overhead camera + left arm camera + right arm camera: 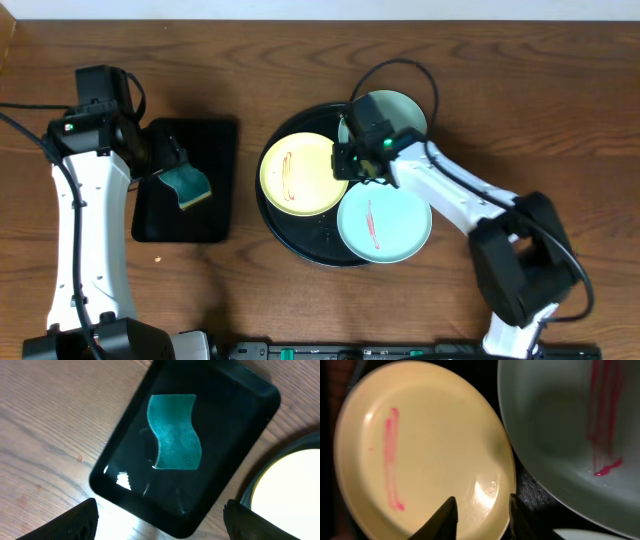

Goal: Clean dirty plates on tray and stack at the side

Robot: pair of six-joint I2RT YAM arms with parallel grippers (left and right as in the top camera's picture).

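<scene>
The round black tray (310, 238) holds three plates. A pale yellow plate (303, 173) with red streaks lies at its left. A mint-blue plate (385, 222) with a red streak lies at the front right. A second mint-blue plate (400, 108) lies at the back, partly hidden by my right arm. My right gripper (352, 160) is low over the yellow plate's right rim. In the right wrist view the fingers (481, 517) stand apart, straddling the rim of the yellow plate (420, 450), beside the streaked mint plate (555, 415). My left gripper (172, 160) is open and empty.
A green sponge (190, 185) lies in a smaller rectangular black tray (210, 140) left of the round tray. In the left wrist view the sponge (175, 432) lies loose in that tray (230, 415), below the open fingers (160, 525). The table is brown wood.
</scene>
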